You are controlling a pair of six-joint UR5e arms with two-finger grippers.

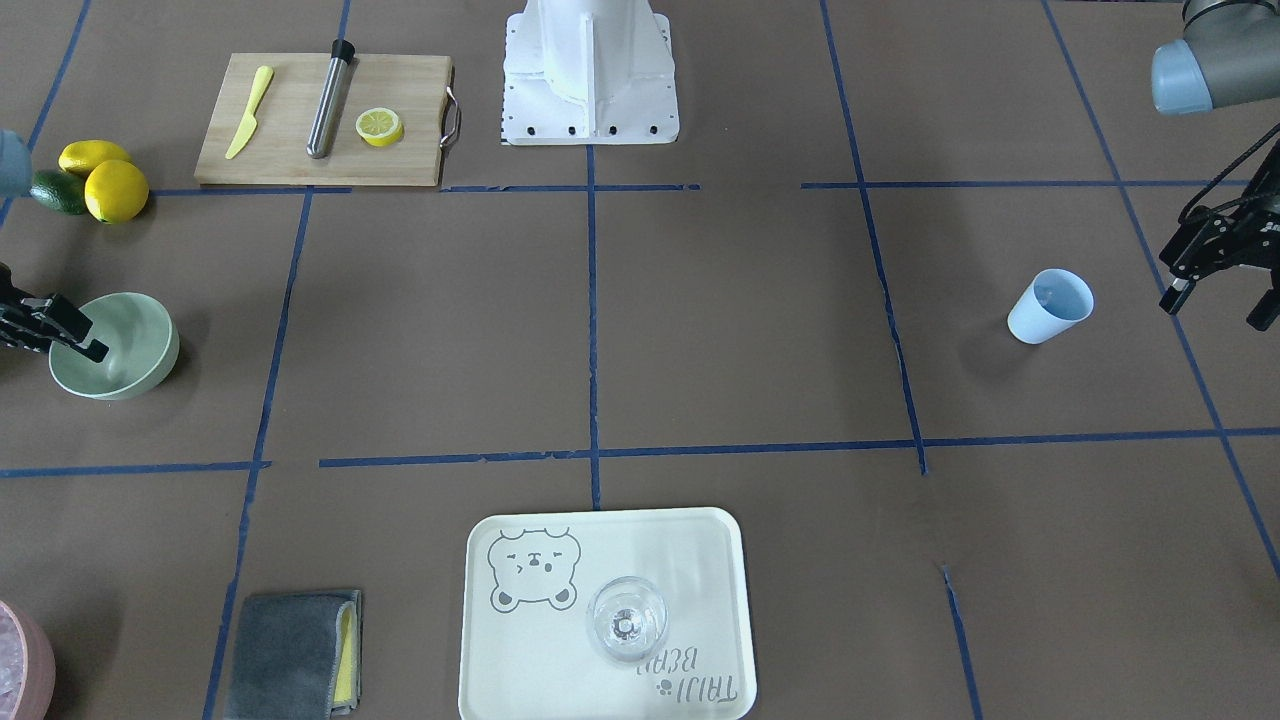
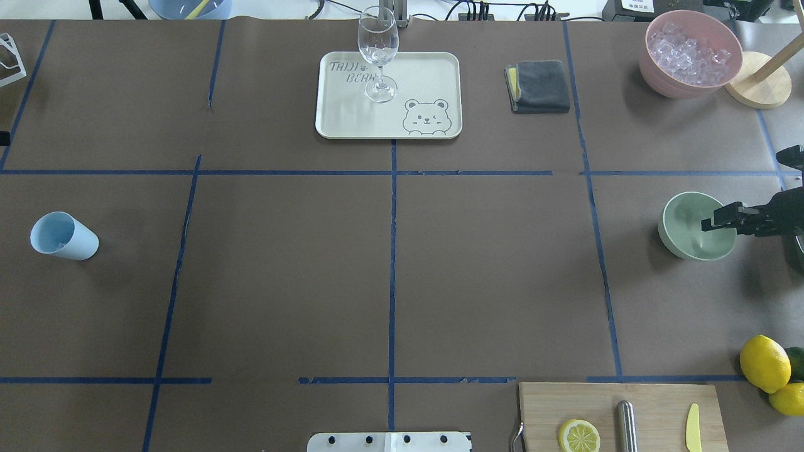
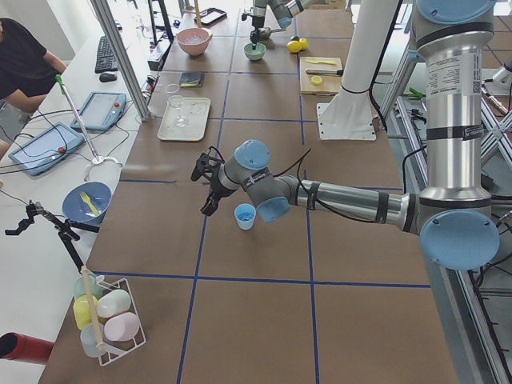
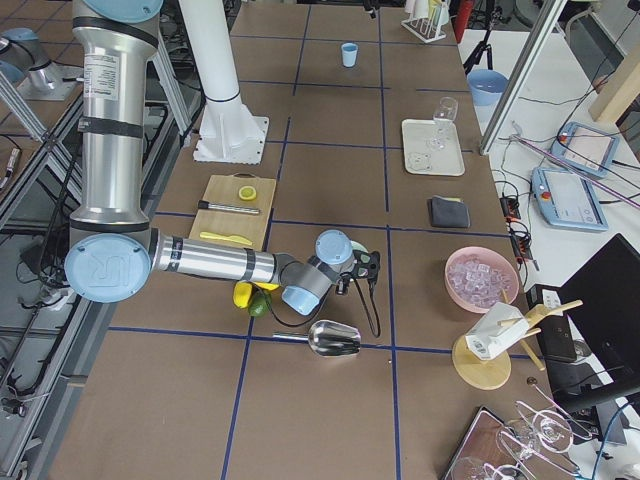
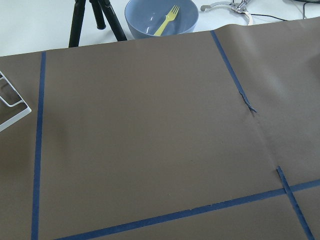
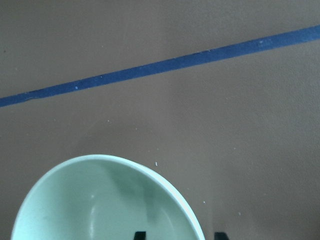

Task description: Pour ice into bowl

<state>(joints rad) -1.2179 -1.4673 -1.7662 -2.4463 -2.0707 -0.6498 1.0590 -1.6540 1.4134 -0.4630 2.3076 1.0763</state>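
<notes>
A brown paper-covered worktop point(image 2: 389, 282) is crossed by blue tape lines, described here as seen from behind the robot. A wooden cutting board point(image 2: 653, 402) lies at 5 o'clock and a cream tray point(image 2: 352, 125) at 12 o'clock. The mint-green bowl point(image 2: 681, 226) sits upright at 3 o'clock. The right gripper point(image 2: 713, 221) hangs at its rim, jaws spread, one inside and one outside. A light blue cup point(image 2: 66, 237) stands at 9 o'clock, its contents too small to tell. The left gripper point(image 1: 1217, 308) is near it, jaws spread and holding nothing.
</notes>
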